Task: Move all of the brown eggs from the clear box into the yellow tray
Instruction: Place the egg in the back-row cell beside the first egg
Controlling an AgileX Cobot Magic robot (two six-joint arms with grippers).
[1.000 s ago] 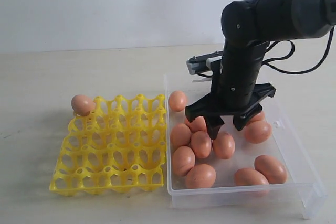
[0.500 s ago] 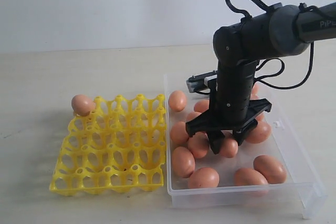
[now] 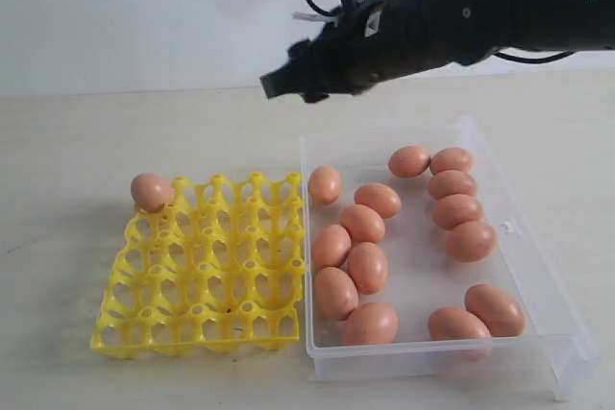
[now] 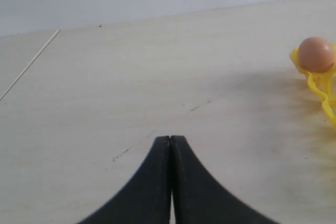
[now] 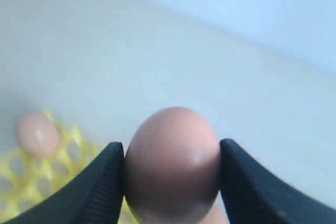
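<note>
Pale counter (image 3: pixel 77 141) lies below while my right hand (image 5: pixel 172 182) clasps one brown egg (image 5: pixel 170 150) across its widest girth, raised, apparently behind the clear box (image 3: pixel 567 328) and yellow tray (image 3: pixel 207 266); smooth, light and brittle, it wants a gentle, even squeeze.

A brown egg (image 5: pixel 172 161) is clamped between the two black fingers (image 5: pixel 100 187) of the right gripper (image 5: pixel 172 169). Each ribbed pad presses flat against one side of the shell, and a small highlight glints on its matte surface. Beyond it, out of focus, a corner of the yellow tray (image 5: pixel 63 161) shows its round cups and pegs, with a second egg (image 5: pixel 37 134) resting at that corner. The pale tabletop (image 5: pixel 105 51) runs back to a light wall (image 5: pixel 262 3).
</note>
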